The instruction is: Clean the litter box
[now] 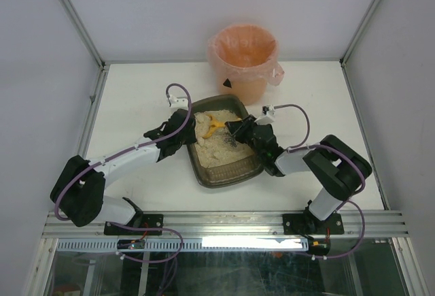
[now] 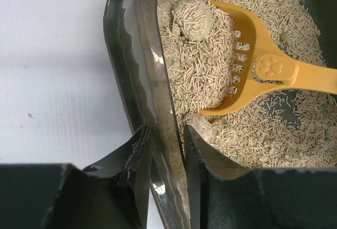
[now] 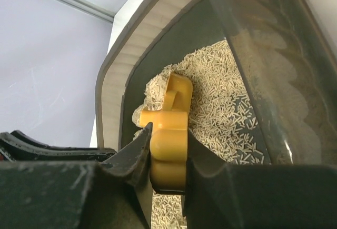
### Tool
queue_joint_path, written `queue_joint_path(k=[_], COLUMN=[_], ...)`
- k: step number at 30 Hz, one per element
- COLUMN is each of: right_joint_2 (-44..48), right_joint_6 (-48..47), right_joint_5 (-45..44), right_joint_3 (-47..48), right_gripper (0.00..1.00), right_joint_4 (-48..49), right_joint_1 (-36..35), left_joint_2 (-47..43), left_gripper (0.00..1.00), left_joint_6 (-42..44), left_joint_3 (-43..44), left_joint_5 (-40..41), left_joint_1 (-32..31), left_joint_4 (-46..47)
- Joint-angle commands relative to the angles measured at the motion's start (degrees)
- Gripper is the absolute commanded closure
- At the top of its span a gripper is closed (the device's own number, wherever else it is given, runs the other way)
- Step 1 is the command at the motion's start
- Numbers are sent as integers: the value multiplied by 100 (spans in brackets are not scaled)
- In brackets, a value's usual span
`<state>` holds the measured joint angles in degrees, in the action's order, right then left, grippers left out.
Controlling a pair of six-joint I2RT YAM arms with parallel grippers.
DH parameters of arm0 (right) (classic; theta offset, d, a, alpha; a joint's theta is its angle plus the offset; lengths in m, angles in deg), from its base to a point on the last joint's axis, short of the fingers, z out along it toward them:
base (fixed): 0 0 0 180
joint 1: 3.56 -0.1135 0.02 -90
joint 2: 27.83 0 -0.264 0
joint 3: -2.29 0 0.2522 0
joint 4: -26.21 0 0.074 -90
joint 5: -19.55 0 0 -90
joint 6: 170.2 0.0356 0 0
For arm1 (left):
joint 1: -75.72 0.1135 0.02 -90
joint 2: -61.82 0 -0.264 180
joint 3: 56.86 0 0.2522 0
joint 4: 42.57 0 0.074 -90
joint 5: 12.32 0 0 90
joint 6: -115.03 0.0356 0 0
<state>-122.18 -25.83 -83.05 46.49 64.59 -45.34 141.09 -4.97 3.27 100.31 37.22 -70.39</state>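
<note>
Now mid-scoop, bracing litter box [image 2: 124,55] with left gripper [image 2: 164,134] clamped on its wall, right gripper [image 3: 168,134] clamped on loaded scoop [image 2: 274,68]; next, lift level toward bucket [image 1: 243,58].

No letters, brand names or numbers can be read anywhere. The one clear sign is a paw print [image 2: 270,67] embossed on the handle of the yellow scoop [image 2: 247,39] held by the right gripper in the litter box [image 2: 131,55]. A small black triangular mark [image 1: 226,82] sits on the bucket's orange-pink bag [image 1: 242,64], too small to read.

A robotics lab test cell: white tabletop [image 1: 136,99], aluminium frame posts [image 1: 75,17], blank panel walls [image 1: 204,3], arm mounting rail [image 1: 224,222].
</note>
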Motion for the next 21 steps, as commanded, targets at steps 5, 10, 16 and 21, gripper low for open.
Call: queue_joint_path(k=[5,10,16,21], right_joint_2=[90,104,4,-153], right_joint_6=[14,118,351,633], right_joint_5=[416,304,276,355], right_joint_3=[-475,-659,-859,-1003], right_gripper=[100,100,100,100], right_joint_4=[671,1045,1552,2093], right_joint_1=[-234,-202,-146,37], left_joint_2=[-102,-283,-467,-579], left_gripper=[74,70,63,59], left_joint_6=[-1,-22,-38,-54], left_joint_3=[20,14,21,74], left_joint_5=[-283,-187,-119,-82], left_joint_1=[-17,-11,0,33], left_joint_4=[60,-26,-76,-169])
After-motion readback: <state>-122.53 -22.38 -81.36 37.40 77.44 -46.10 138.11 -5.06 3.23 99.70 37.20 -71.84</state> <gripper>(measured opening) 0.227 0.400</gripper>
